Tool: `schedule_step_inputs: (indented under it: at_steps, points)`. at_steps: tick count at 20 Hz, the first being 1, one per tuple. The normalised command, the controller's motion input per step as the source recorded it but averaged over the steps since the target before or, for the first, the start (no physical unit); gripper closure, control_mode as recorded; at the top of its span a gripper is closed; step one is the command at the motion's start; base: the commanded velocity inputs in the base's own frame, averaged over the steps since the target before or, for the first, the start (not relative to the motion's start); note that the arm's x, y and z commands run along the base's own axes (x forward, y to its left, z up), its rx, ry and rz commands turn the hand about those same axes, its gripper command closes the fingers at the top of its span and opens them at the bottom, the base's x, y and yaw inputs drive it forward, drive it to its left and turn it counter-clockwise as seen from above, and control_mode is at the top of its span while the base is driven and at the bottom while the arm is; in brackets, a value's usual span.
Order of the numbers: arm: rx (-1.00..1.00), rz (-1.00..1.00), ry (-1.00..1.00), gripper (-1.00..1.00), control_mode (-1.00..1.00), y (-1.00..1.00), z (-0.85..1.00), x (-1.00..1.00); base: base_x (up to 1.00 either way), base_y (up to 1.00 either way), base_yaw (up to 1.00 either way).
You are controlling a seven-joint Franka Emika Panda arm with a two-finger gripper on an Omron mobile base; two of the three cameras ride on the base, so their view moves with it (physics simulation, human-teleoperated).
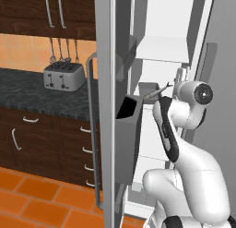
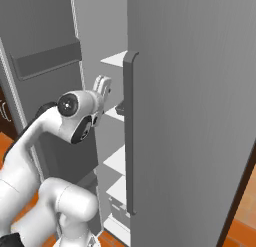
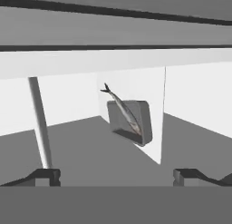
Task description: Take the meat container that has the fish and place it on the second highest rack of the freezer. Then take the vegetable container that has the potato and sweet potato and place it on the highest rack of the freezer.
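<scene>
The grey meat container [image 3: 131, 122] with the fish [image 3: 122, 109] sits on a freezer rack [image 3: 90, 146], near its front edge — the gripper [image 3: 118, 175] hangs just outside, fingers spread wide and empty. A toaster [image 1: 64, 76] stands on the left counter [image 1: 27, 91].

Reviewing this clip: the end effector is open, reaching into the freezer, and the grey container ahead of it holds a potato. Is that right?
Not quite. In the hand view the grey container holds a fish, not a potato; its tail pokes out past the rim. The rest stands: the end effector is open, its fingertips wide apart and nothing between them, with the container ahead on a freezer shelf.
</scene>
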Motion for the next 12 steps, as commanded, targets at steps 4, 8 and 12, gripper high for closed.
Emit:
schedule_step_inputs:
  at_steps: [4,8,12]
  points:
    - [0.06,0.00,0.00,-1.00,-1.00,0.03,0.49,-0.70,0.00,0.00,0.00]
    - [0.17,0.00,0.08,-1.00,-1.00,0.00,0.31,-0.41,0.00,0.00,0.00]
    - [-0.16,0.08,0.02,-1.00,-1.00,0.01,0.14,-0.30,0.00,0.00,0.00]
